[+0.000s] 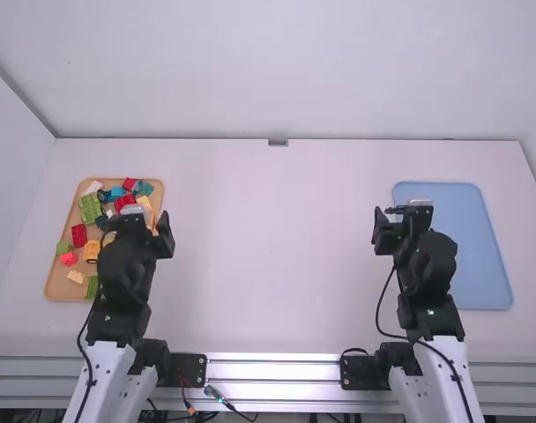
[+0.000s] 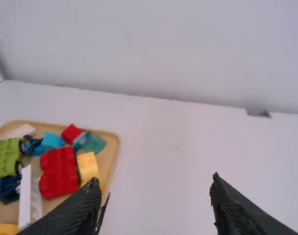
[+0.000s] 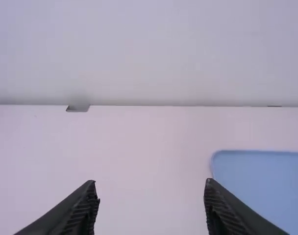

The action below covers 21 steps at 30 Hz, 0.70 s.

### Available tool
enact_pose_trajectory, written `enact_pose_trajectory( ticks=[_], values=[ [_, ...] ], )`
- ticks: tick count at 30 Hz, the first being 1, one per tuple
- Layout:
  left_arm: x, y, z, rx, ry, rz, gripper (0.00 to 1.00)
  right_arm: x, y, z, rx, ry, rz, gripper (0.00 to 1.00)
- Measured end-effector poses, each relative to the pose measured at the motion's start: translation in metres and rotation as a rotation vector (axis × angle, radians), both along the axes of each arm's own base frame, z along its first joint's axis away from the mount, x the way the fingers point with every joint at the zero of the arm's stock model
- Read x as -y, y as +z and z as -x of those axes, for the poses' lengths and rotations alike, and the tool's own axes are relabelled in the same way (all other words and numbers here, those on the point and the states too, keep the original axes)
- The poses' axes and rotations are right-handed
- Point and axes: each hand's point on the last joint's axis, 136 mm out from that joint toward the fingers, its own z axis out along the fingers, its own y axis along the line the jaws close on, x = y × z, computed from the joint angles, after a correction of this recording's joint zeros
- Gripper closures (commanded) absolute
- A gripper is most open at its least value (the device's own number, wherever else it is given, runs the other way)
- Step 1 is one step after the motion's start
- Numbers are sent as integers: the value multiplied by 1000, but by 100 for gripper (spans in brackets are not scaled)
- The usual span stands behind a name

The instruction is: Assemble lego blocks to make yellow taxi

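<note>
Metal rails [image 1: 277, 370] were seen at the near edge of the white table [image 1: 268, 264], with an arm's base at either side. In the nearest part of the wooden tray [image 1: 60, 288], on the left, a green block [image 1: 92, 287] was partly hidden by the left arm. Just beyond it lay a pale yellow piece [image 1: 76, 277], then an orange-yellow block [image 1: 92, 251] beside a bright red piece [image 1: 68, 258], and a dark red block [image 1: 78, 235] farther on.

The left gripper [image 1: 144, 220] was held over the tray's right side, its fingers parted wide with nothing gripped between them. The right gripper [image 1: 402, 217] was held near the left side of the blue tray [image 1: 481, 264], likewise spread wide, with nothing gripped. No block was set on the blue tray's visible surface.

Toward the wooden tray's far end, a long white piece [image 2: 25, 196] was found near a larger red block [image 2: 60, 171], beside which a yellow block [image 2: 87, 166] was placed. A big light-green block [image 1: 90, 209] was seen at the left. Farthest off, a blue piece [image 2: 52, 141], a small red block [image 2: 71, 133] and a teal piece [image 2: 93, 144] were grouped.
</note>
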Motion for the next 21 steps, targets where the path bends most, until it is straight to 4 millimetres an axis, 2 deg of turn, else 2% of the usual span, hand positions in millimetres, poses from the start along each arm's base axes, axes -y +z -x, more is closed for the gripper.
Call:
enact_pose_trajectory(
  ticks=[5, 12, 16, 18, 19, 21],
  values=[
    [-22, 7, -14, -78, 112, 71, 30, -2, 8, -16, -21, 9, -5, 29],
    [-61, 12, -43, -256, 299, 206, 18, -13, 16, -42, -53, 49, -10, 18],
    [-93, 9, -57, -375, 445, 296, 12, -23, 19, -56, -68, 79, -9, 12],
    [-118, 2, -65, -461, 543, 348, 9, -29, 20, -64, -75, 97, -10, 9],
    [-122, 1, -67, -470, 557, 357, 9, -30, 20, -65, -76, 99, -11, 8],
    [-143, -8, -77, -525, 619, 406, 6, -33, 20, -71, -84, 110, -13, 6]
  ],
)
